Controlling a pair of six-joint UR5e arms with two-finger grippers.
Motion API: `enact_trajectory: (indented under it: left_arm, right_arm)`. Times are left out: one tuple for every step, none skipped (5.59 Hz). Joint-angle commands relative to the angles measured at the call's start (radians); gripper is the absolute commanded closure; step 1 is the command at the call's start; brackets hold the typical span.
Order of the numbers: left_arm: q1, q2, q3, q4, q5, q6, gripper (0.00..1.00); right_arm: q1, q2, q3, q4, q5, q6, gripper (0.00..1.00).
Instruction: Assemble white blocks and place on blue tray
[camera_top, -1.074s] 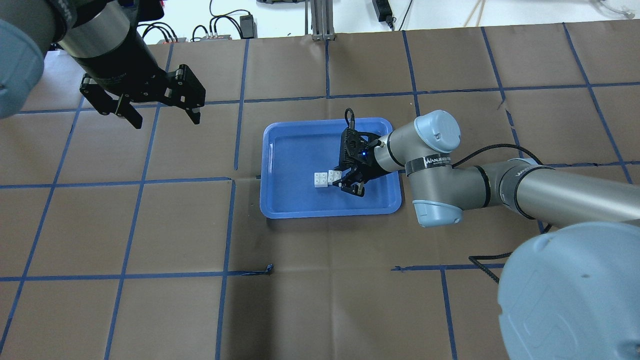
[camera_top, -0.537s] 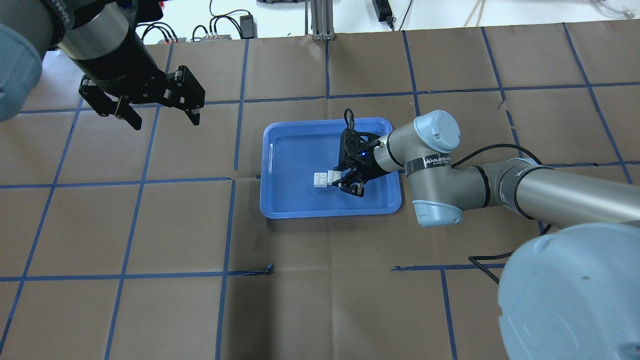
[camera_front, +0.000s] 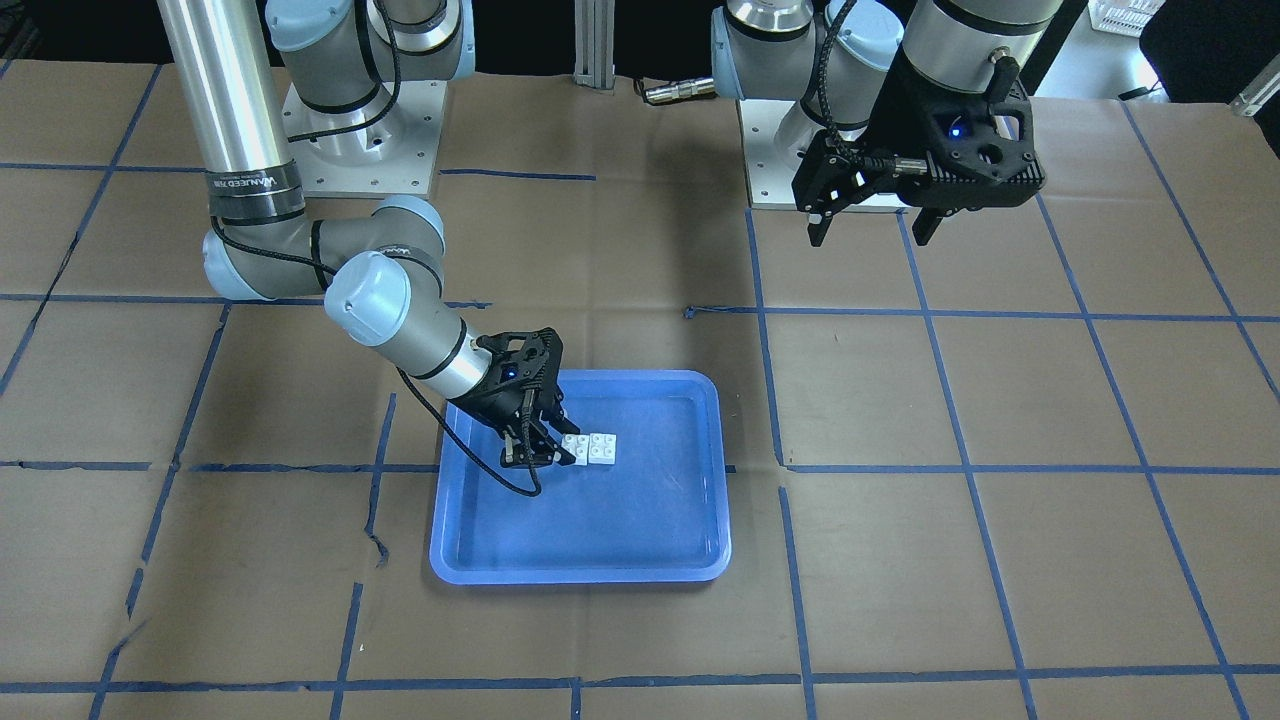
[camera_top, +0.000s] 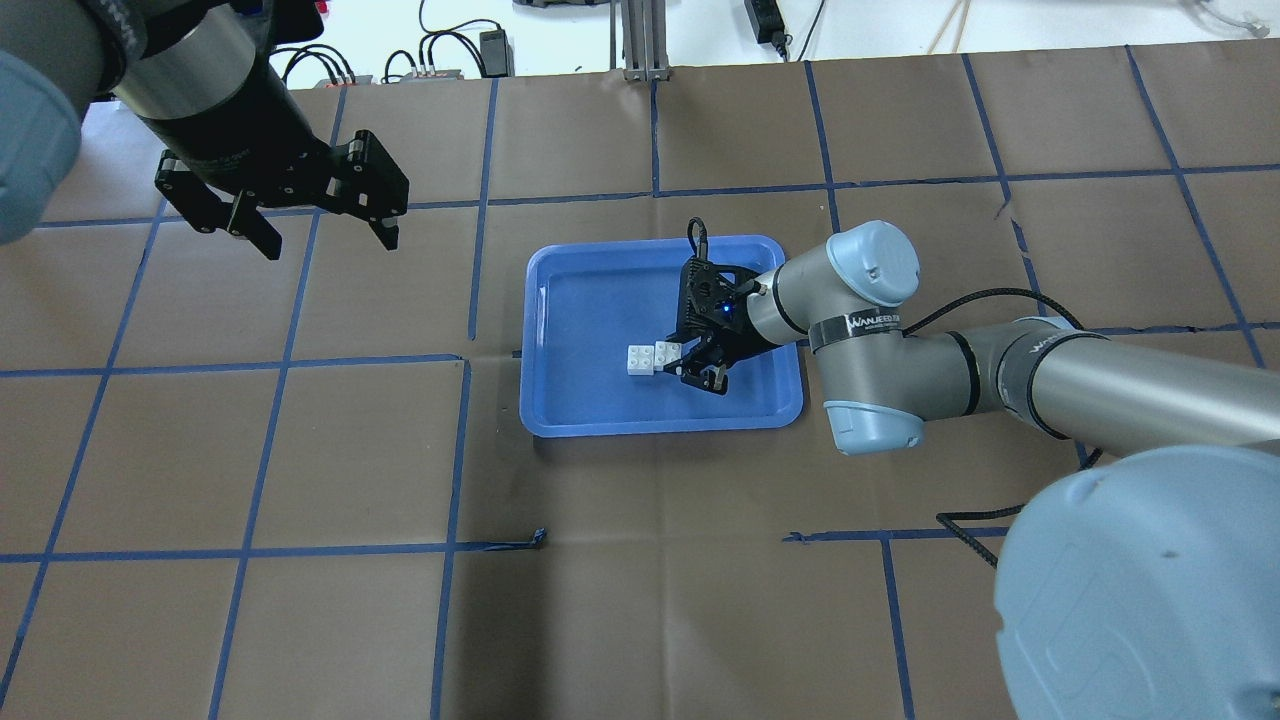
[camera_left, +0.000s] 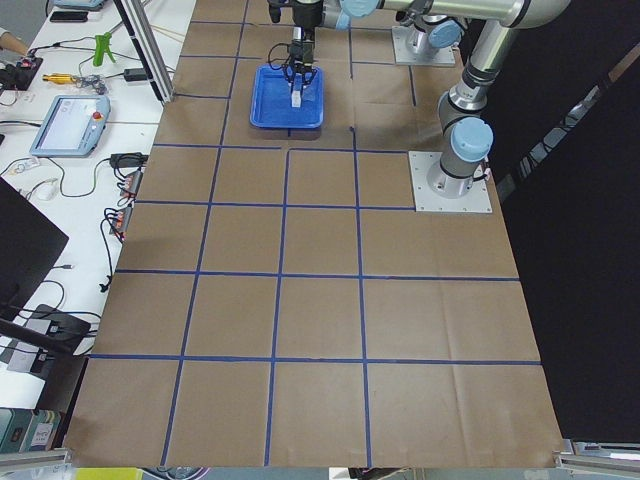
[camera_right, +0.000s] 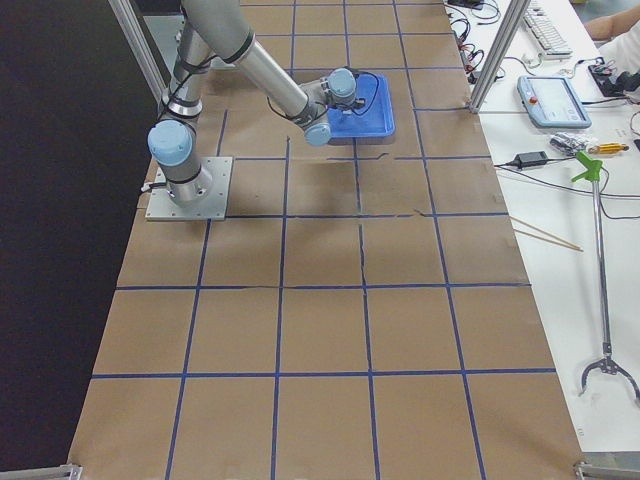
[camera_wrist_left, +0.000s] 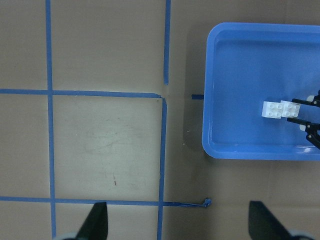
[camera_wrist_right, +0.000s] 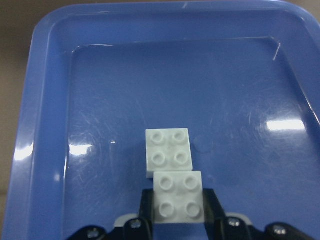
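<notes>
Right gripper (camera_top: 697, 368) is down inside the tray (camera_top: 600, 418), reaching in from the robot's right. The two white blocks (camera_top: 650, 357) sit on the tray floor, roughly mid-tray, a touch toward the robot's side. In the wrist view the near block (camera_wrist_right: 178, 196) lies right between the black fingers (camera_wrist_right: 209, 202), one pressed against each side, so the jaws are narrowed onto it. The far block (camera_wrist_right: 168, 151) juts out beyond the fingertips, tucked against the near one and offset a little sideways. The left gripper (camera_top: 320, 228) hangs over the table (camera_top: 300, 450), well apart from the tray, jaws spread wide and holding nothing.
</notes>
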Motion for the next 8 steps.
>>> enact_trajectory:
  left_arm:
    - [-0.001,0.001,0.001,0.0,-0.001,0.001,0.01]
    - [0.001,-0.001,0.003,0.0,0.001,0.009,0.01]
    - [0.001,-0.001,0.003,0.0,0.001,0.014,0.01]
    - [0.001,-0.001,0.001,0.0,0.001,0.014,0.01]
    - [0.001,-0.001,0.001,0.0,0.001,0.014,0.01]
    - [0.001,-0.001,0.001,0.0,0.001,0.014,0.01]
    - [0.001,-0.001,0.001,0.0,0.001,0.014,0.01]
    - [0.001,0.001,0.001,-0.002,0.001,0.015,0.01]
  right_arm:
    - [0.0,0.0,0.0,0.0,0.0,0.001,0.65]
    - [0.0,0.0,0.0,0.0,0.0,0.002,0.6]
    - [0.0,0.0,0.0,0.0,0.0,0.002,0.56]
    - [0.0,0.0,0.0,0.0,0.0,0.002,0.54]
    - [0.0,0.0,0.0,-0.001,0.0,0.002,0.5]
    - [0.0,0.0,0.0,-0.002,0.0,0.004,0.49]
    - [0.0,0.0,0.0,-0.003,0.0,0.004,0.41]
    - [0.0,-0.003,-0.002,0.0,-0.001,0.011,0.01]
